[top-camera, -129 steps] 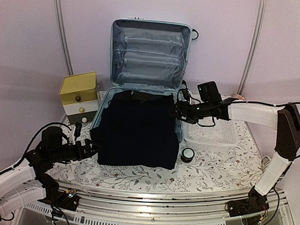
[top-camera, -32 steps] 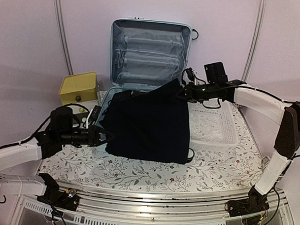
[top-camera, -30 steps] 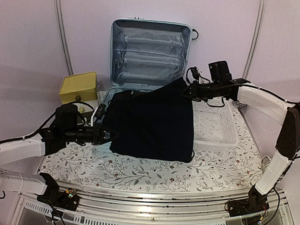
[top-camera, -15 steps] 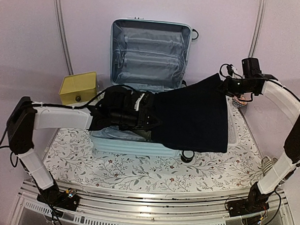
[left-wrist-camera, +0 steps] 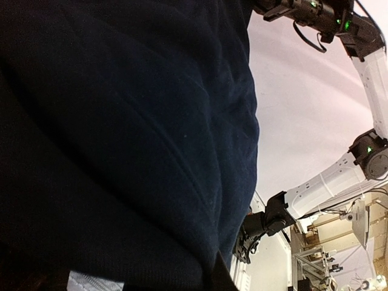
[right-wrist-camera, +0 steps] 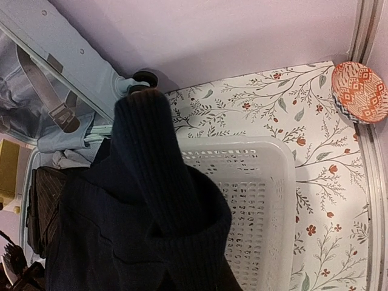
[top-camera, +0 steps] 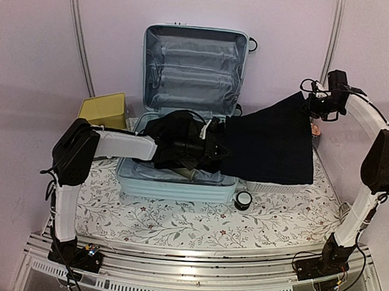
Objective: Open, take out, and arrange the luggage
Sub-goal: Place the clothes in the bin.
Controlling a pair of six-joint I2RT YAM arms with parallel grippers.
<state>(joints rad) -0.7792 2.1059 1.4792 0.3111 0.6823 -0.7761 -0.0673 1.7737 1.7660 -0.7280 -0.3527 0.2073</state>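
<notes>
1. So, the open step looks done. The luggage (top-camera: 180, 185) sits mid-table (top-camera: 179, 229), toward 12 o'clock from the arm bases, with its base flat and its lid (top-camera: 194, 62) standing upright at the back, grey lining showing.
2. Take-out is in progress, I judge. A dark navy garment (top-camera: 271, 145) hangs in the air between both arms, and most of it is already out at 3 o'clock of the luggage base.
3. The left gripper (top-camera: 213, 148) is over the base, jaws pressed together on the garment's 9 o'clock edge. Its own cam shows mostly dark fabric, so I read this pinch from the top view.
4. The right gripper (top-camera: 313, 105) is high at 2 o'clock, jaws closed and pinching the garment's upper corner. Fabric hides the fingers in its own cam, but I can see the gripper in the top view.
5. Containers: the luggage base holds more dark clothes (right-wrist-camera: 42, 203), one looks striped; how many pcs I cannot tell. The lid half shows only straps.
6. A white lattice basket (right-wrist-camera: 270, 194) stands at 3 o'clock of the luggage, directly under the hanging garment. The part I can see has nothing in it.
7. A yellow-topped box (top-camera: 103, 108) stands at 9 o'clock, closed, contents unknown.
8. Left to do, in my opinion: set the garment down, prob. in the basket, take out the rest, and arrange everything.
</notes>
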